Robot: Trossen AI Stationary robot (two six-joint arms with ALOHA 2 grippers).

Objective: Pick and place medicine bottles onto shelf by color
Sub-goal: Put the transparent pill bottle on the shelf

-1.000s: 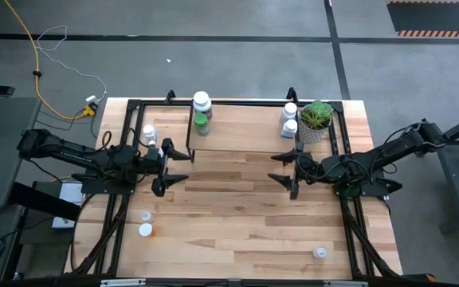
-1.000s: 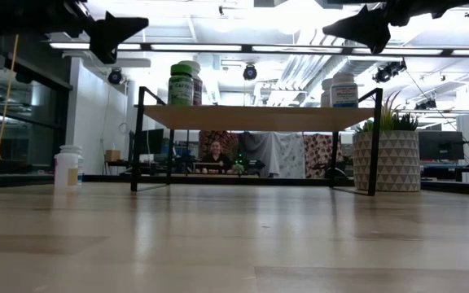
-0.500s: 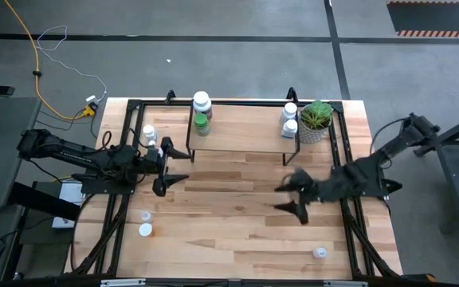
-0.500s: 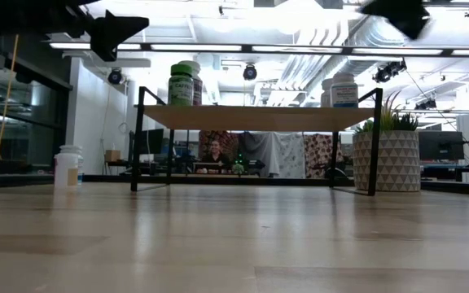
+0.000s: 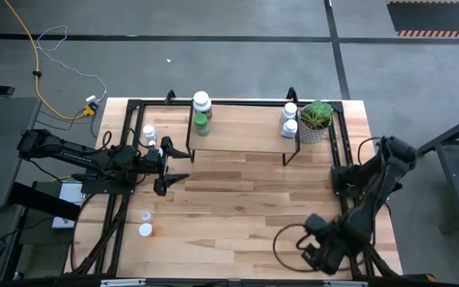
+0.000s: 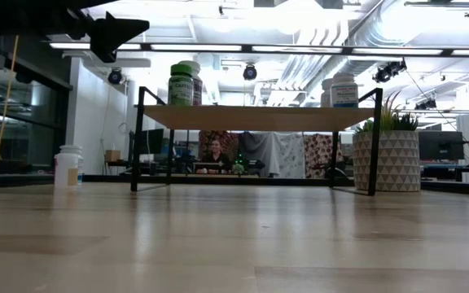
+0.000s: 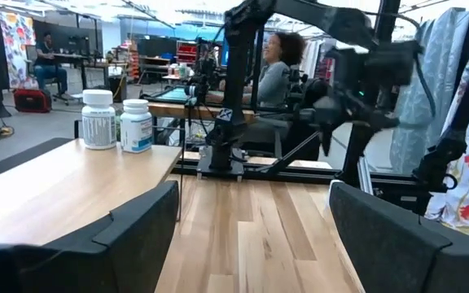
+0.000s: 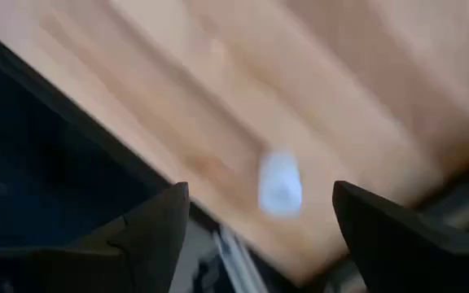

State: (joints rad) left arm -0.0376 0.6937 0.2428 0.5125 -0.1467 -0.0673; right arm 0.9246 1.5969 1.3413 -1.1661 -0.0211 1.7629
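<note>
Swinging away from the shelf (image 5: 241,127), the right gripper (image 5: 313,251) is now hovering, open and empty, over a white bottle (image 8: 279,183) near the tabletop's (image 5: 237,207) front right corner. Left gripper (image 5: 174,166) is waiting open, holding nothing, by the left edge.

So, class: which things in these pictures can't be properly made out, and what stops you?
- Small white bottle near the table edge: blurred in the right wrist view; hidden under the right gripper in the high view.
- Bottle labels on the light-wood shelf: too small, low view.
- Right gripper: outside the low view.
</note>
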